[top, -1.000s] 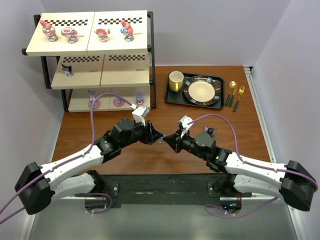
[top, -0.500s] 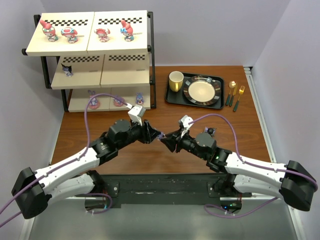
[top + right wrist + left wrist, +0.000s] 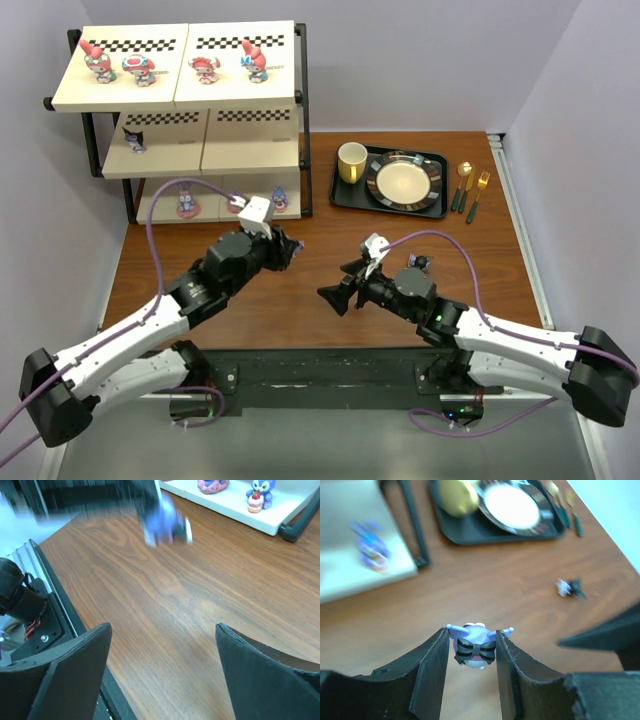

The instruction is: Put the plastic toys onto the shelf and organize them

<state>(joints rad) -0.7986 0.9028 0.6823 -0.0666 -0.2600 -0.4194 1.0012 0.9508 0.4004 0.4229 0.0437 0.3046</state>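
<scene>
The shelf (image 3: 226,92) stands at the back left. Several pink and red plastic toys (image 3: 205,69) sit on its top board, a dark one (image 3: 133,140) on the middle board and purple ones (image 3: 185,205) on the bottom board. My left gripper (image 3: 289,248) hovers in front of the shelf, shut on a pale purple toy with a black striped bow (image 3: 475,647); the toy shows between the fingers (image 3: 432,665). My right gripper (image 3: 334,293) hangs over the table's middle, wide open and empty (image 3: 164,628). A small dark toy (image 3: 420,262) lies on the table beside the right arm (image 3: 570,587).
A black tray (image 3: 345,195) at the back centre carries a yellow mug (image 3: 351,161) and a plate (image 3: 403,182). Gold cutlery (image 3: 470,188) lies to its right. Walls close in both sides. In the right wrist view, two purple toys (image 3: 260,491) stand on the shelf's bottom board (image 3: 225,502).
The two grippers met at the table's middle. My right gripper has opened. My left gripper has carried the purple toy away toward the shelf.
</scene>
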